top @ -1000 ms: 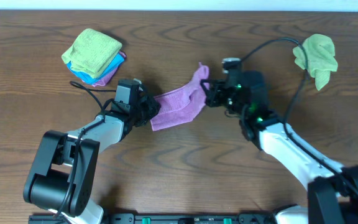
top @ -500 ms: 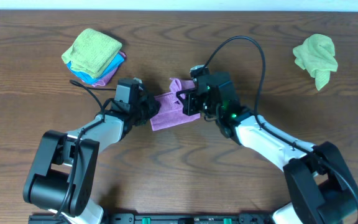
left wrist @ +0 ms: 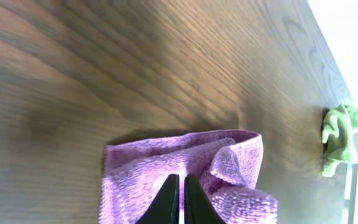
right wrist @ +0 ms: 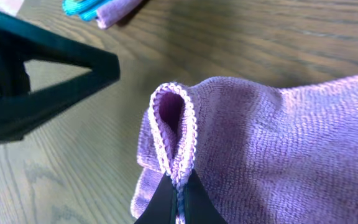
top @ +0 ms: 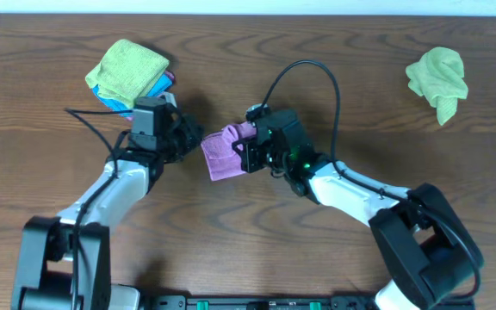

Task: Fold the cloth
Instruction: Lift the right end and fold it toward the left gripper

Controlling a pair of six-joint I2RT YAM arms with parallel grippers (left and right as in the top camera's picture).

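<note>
The right gripper [top: 243, 150] pinches the doubled hem of the purple cloth [top: 218, 158] on its right side, while the left gripper [top: 193, 138], pressed together and empty, sits just beside its left edge.

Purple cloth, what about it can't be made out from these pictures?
Overhead: the purple cloth's right edge is hidden under the right pincer.
Left wrist: its near part is cut off by the bottom edge, behind the left pincer.
Right wrist: its right side runs off the picture; layers underneath cannot be counted.
</note>
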